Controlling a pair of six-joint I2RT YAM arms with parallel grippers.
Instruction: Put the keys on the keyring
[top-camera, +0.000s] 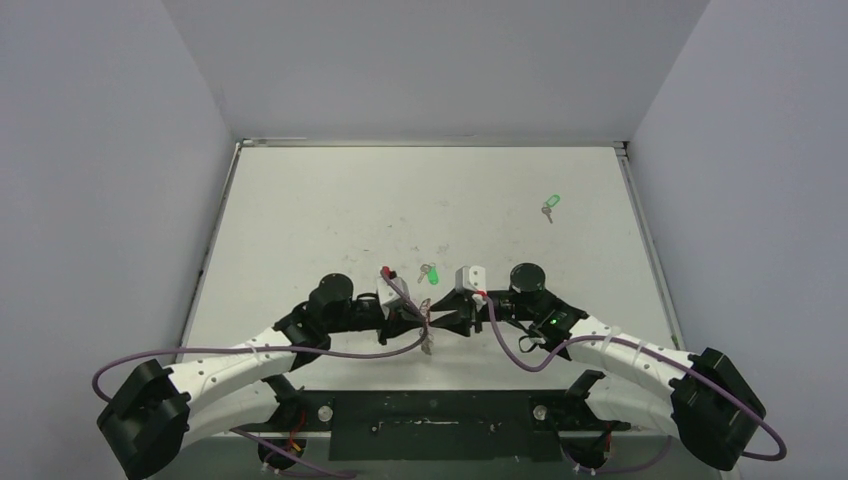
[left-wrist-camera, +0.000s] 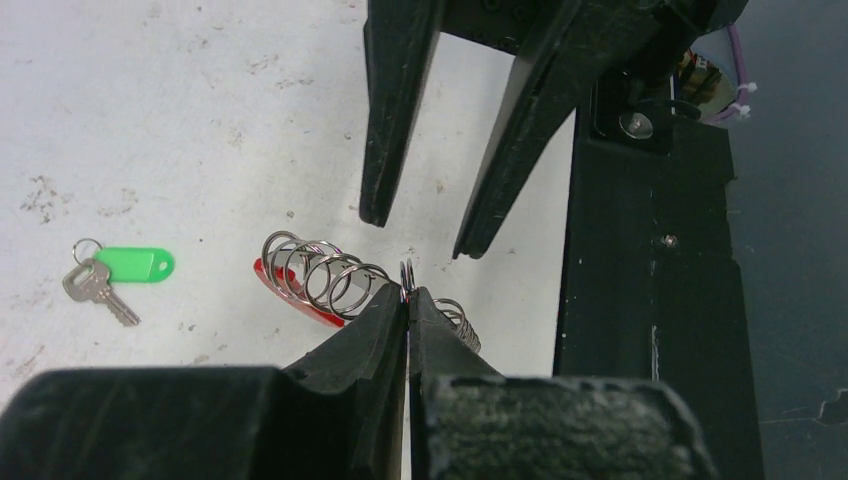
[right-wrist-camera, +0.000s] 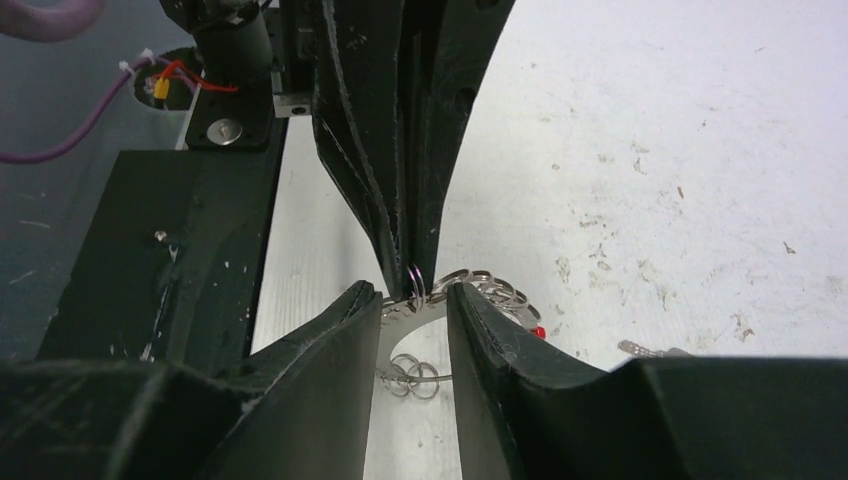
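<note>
Pinching one wire loop of the keyring (left-wrist-camera: 315, 285), the left pincer (left-wrist-camera: 408, 297) has its jaws pressed flat together at the lower middle of the left wrist view. The ring's coils and red segment trail off to the left. Down from the top of the frame comes the right pincer (left-wrist-camera: 420, 225), jaws parted and tips either side of that pinched loop, not gripping anything that I can see. The keys (left-wrist-camera: 125, 266) lie on the table (left-wrist-camera: 200, 120) at the left edge, well apart from the ring. The spare keys (top-camera: 548, 207) sit at the upper right of the top view. For a good second grip, I'd want the right tips to land squarely on the coil just beside the left's hold, without nipping the left fingertips. That thin wire looks springy and could well skid out.
</note>
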